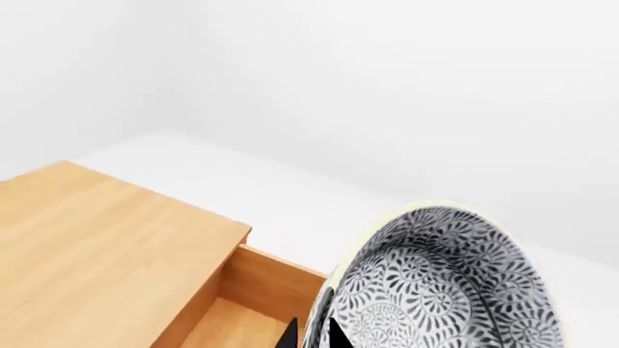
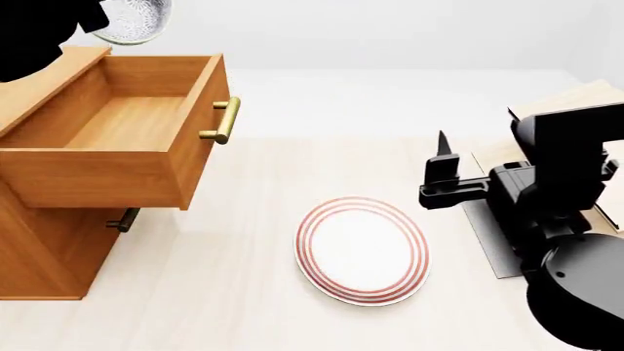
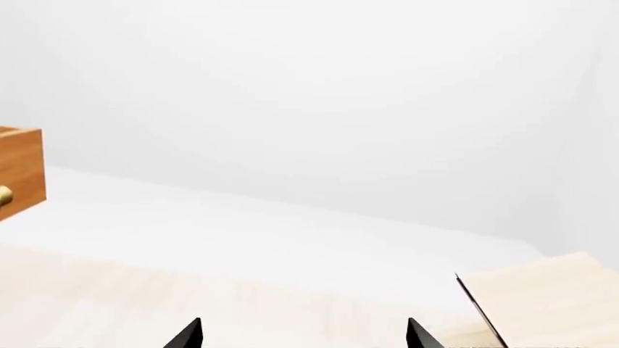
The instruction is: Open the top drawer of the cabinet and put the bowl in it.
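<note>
Nearest the robot, a white plate [image 2: 363,250] with red rings lay flat on the pale floor, and beside it the right gripper [image 3: 301,335] hung with its fingers spread wide and nothing between them. Farther off, the top drawer [image 2: 117,139] stood pulled well out of the cabinet [image 2: 44,241], its brass handle [image 2: 224,121] facing the plate. Beyond the drawer's far corner, the left gripper [image 1: 309,335] held the bowl [image 1: 445,283] by its rim, tilted, in the air above the cabinet.
</note>
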